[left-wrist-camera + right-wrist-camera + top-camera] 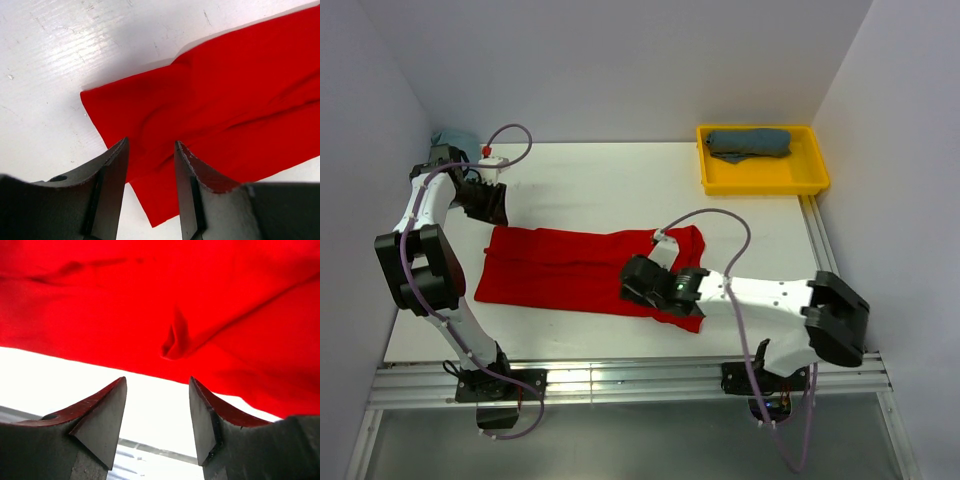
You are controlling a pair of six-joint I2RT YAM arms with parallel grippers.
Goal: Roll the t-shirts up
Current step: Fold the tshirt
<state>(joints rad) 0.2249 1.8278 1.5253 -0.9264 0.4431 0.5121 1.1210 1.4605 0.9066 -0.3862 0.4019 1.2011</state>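
White table (600,180), grey walls. Carries red t-shirt (570,270) as a long band at centre. Left gripper (150,150) parted over its far-left corner, grasping nothing; right gripper (157,385) parted at its near edge, likewise empty. Blue-grey t-shirt (750,142) bundled in yellow tray (760,186).

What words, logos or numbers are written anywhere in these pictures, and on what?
None can be read.
The red t-shirt is plain.
The yellow tray and the blue-grey t-shirt in it bear no print.
The robot arms show no legible marking.
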